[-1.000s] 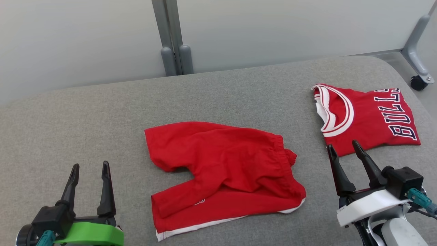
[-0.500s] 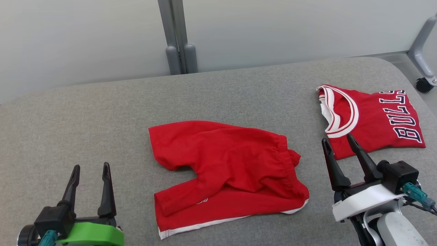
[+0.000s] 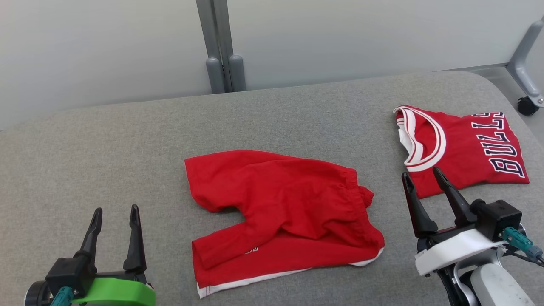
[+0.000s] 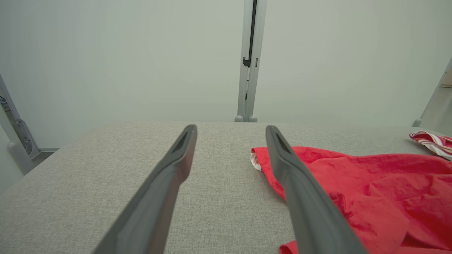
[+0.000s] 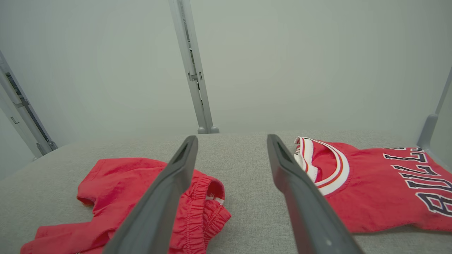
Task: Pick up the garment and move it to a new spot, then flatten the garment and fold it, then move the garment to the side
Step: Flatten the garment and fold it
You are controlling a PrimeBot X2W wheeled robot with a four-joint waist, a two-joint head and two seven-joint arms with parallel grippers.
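Red shorts [image 3: 280,208] lie crumpled mid-surface [image 3: 127,140], waistband to the right, white hem toward the robot. Left hand [image 3: 116,208] sits low at the left, fingers spread, empty, well apart from the shorts. Right hand [image 3: 421,171] is at the right, fingers spread, empty, tips near the folded jersey's [image 3: 467,144] near edge. The jersey lies far right, BULLS lettering showing, apart from the shorts.

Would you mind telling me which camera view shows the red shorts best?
The head view: the red shorts lie whole on the grey surface. The left wrist view crops them at its edge; the right wrist view shows their waistband end, partly behind a finger.
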